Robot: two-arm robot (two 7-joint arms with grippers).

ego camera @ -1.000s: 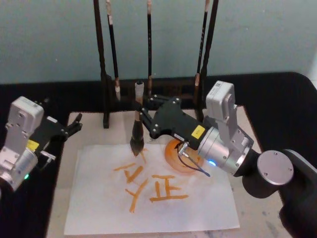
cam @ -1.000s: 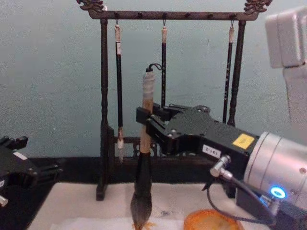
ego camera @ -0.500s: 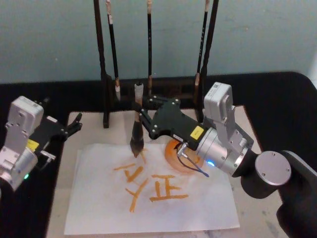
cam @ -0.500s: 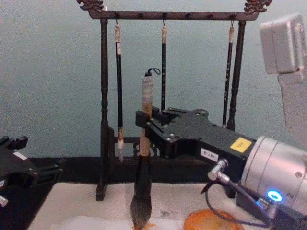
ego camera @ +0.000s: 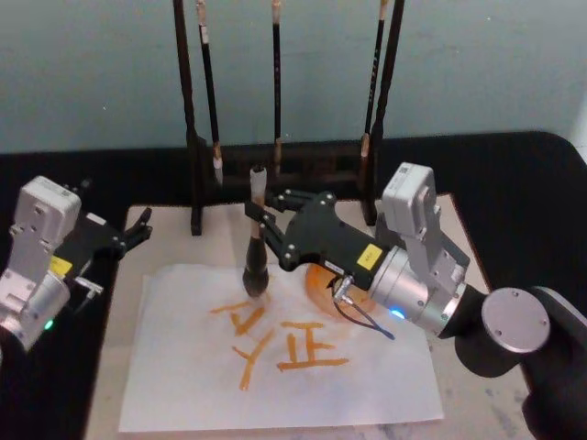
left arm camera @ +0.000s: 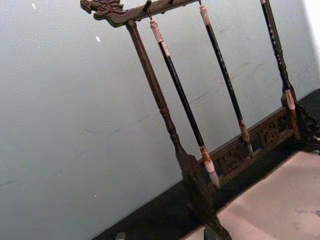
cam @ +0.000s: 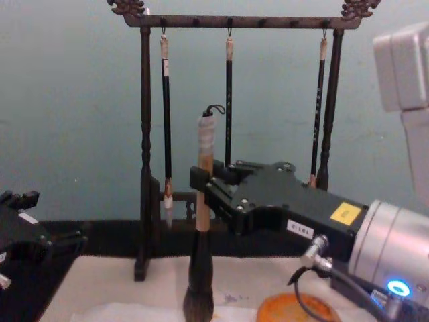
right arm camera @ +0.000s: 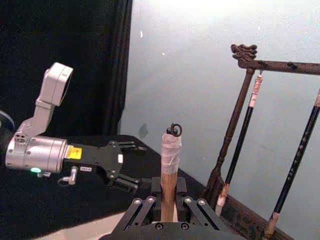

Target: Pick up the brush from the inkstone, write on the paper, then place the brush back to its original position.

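one large calligraphy brush (ego camera: 256, 249) with tan wooden handle and bushy grey-brown head stands upright, clamped tight in the right hand (ego camera: 260, 223), tip on the white wrinkled paper (ego camera: 183, 367), round orange inkstone (ego camera: 315, 282) just right of it, under that hand; left hand (ego camera: 131, 236) idles far left.

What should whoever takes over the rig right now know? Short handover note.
Right hand: shut on the brush, held upright, bristles down on the paper at its upper-left strokes.
Left hand: open, idle at the left edge of the mat.
Inkstone: orange dish right of the brush, partly under the right hand.
Done: brush picked up, several orange characters written.
Left: finish the stroke, lift, return the brush to the inkstone.
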